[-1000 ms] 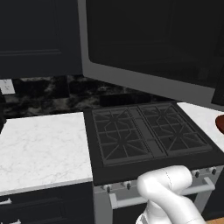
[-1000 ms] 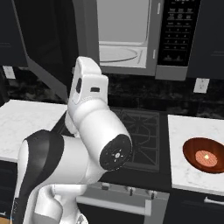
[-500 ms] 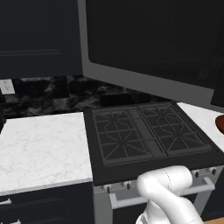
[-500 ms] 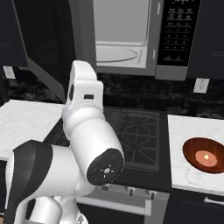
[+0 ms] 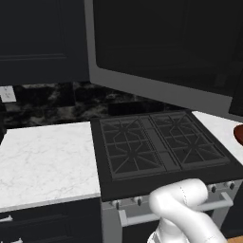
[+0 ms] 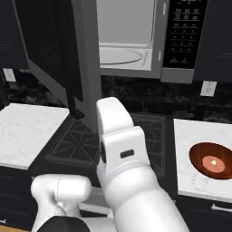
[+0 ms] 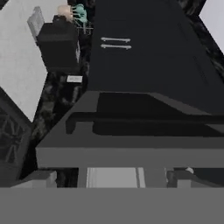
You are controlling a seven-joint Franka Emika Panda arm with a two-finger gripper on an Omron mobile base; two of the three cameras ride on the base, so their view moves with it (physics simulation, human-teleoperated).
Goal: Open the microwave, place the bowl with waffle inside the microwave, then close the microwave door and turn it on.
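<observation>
The microwave [image 6: 136, 41] hangs above my stove [image 5: 161, 149], its pale boxy cavity exposed. The microwave door [image 6: 56, 54], dark glass in a grey-silver border, stands swung wide open with its black bar handle [image 7: 144, 119] before my hand. On the white marbled worktop [image 6: 199, 181] sits the round reddish-brown bowl [image 6: 213, 161]. My jaws are spread wide, holding nothing.

A black gas stove [image 5: 161, 149] with grid grates is the landmark: white marble counters [image 5: 45, 161] flank it on both sides, black speckled backsplash [image 5: 57, 102] runs behind it, a white wall outlet [image 6: 208, 88] sits above the right counter, and dark cabinets [image 5: 40, 40] hang above the left one.
</observation>
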